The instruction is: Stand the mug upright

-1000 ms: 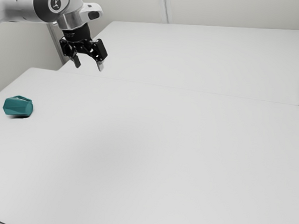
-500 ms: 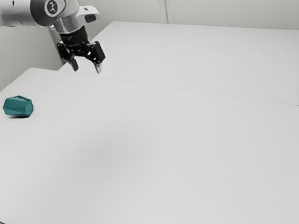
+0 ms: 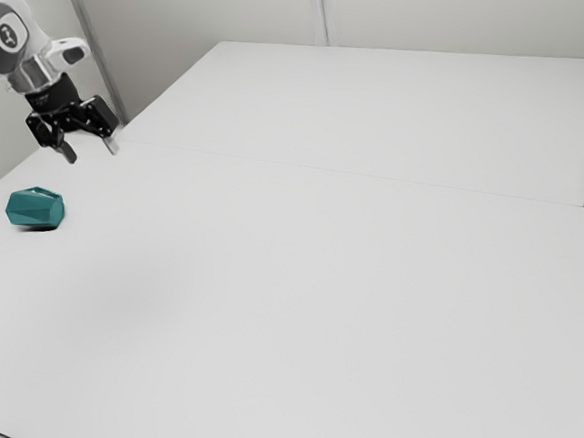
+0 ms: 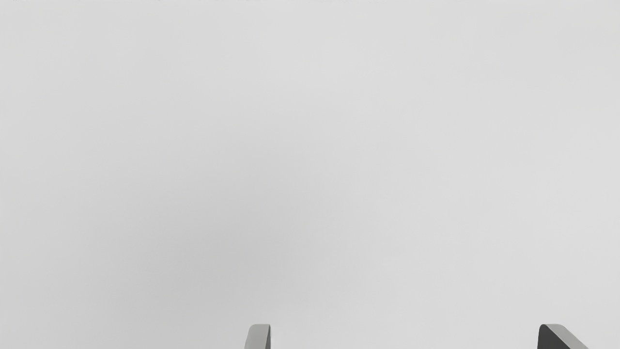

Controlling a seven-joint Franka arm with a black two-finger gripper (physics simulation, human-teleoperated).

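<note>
Hanging above white bench (image 3: pixel 316 311): black tool (image 3: pixel 92 153), one, open, fingers (image 4: pixel 259 337) standing wide apart in wrist view. Mug (image 3: pixel 35 207), one, teal, faceted: lying on its side on bench, near exterior view's left edge, apart from tool. Arm (image 3: pixel 6 34), one, white and grey: entering from exterior view's upper left.
</note>
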